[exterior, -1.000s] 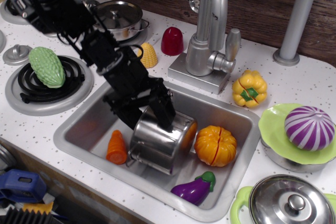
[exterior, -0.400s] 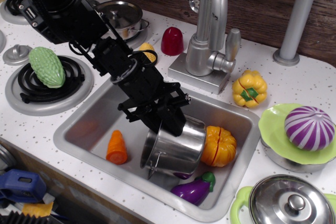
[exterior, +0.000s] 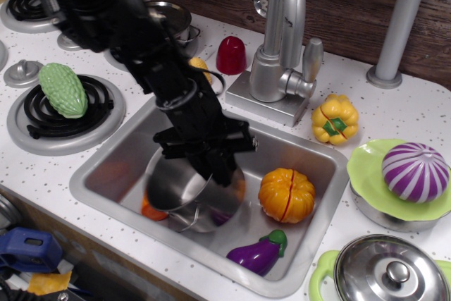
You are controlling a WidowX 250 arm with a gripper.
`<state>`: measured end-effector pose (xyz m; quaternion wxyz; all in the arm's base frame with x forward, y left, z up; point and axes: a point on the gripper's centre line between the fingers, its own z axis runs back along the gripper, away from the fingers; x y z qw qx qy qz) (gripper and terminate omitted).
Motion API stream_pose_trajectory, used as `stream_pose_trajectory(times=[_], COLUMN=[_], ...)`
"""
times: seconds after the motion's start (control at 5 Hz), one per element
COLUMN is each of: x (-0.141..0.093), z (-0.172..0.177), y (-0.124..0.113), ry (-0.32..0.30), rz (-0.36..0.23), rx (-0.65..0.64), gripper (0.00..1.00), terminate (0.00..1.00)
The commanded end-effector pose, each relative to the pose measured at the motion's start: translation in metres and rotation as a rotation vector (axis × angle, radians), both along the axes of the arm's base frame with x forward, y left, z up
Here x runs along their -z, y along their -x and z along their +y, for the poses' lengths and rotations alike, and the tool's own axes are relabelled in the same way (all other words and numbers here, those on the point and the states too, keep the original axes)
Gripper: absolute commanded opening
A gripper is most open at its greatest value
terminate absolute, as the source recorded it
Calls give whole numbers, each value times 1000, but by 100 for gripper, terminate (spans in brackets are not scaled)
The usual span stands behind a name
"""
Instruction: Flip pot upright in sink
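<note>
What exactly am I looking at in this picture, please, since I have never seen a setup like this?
This is one camera view, looking down from above at a toy kitchen counter. The black jointed thing is a robot arm; its pincer reaches into the sink and grips the rim of a shiny steel pot, which is tilted with its opening facing up and to the left. Also in the sink lie an orange pumpkin, a purple eggplant and a carrot mostly hidden behind the pot. Around it are the faucet, a green gourd on a burner, and a yellow pepper.
</note>
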<state>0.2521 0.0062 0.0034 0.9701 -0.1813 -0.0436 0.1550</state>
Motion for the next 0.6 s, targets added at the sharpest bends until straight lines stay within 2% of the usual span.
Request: stream_pose_trajectory(times=[0.0,0.2,0.4], x=[-13,-8,-7], z=[8,8,6], y=[-8,-6,-5], ry=[-110,-134,-141], rz=[-52,-56,-73], rx=[-10,-7,-6], gripper=[0,100,100], terminate=[0,0,0])
